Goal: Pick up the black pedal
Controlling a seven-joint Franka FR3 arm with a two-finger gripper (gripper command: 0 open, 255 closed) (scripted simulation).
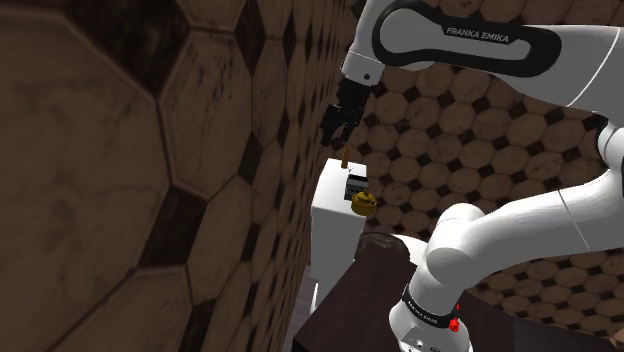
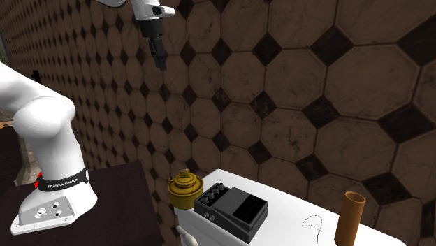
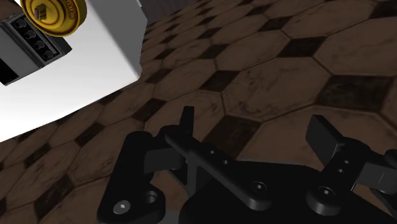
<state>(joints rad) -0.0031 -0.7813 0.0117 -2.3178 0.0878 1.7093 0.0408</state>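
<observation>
pedal (image 2: 233,210) sits low on the white tabletop (image 2: 300,204), black, w/ a row of knobs at one end, near the edge that faces the stand. jaws are nowhere close: they hang high up, well above it, spread wide w/ nothing between them, as the wrist view shows. arm (image 1: 470,40) is stretched out over the top, right by the tiled wall (image 2: 314,84).

what could go wrong, imo:

- long way down. in the wrist view the pedal (image 3: 25,44) is way off to one side of the jaws, so a straight drop would miss it and prob. land past the tabletop.
- yellow round thing (image 2: 184,190) sits hard by the pedal's knob end, at the tabletop's corner. can't tell if they touch. a jaw coming down on that end could shove it off the corner.
- pedal is broad w/ a sloped top. gripped across the wrong way it may not fit, or it could slip out on the lift.
- brown tube (image 2: 349,218) stands upright further along. a sideways sweep would tip it.
- wall's close behind, so little room for the wrist to turn.
</observation>
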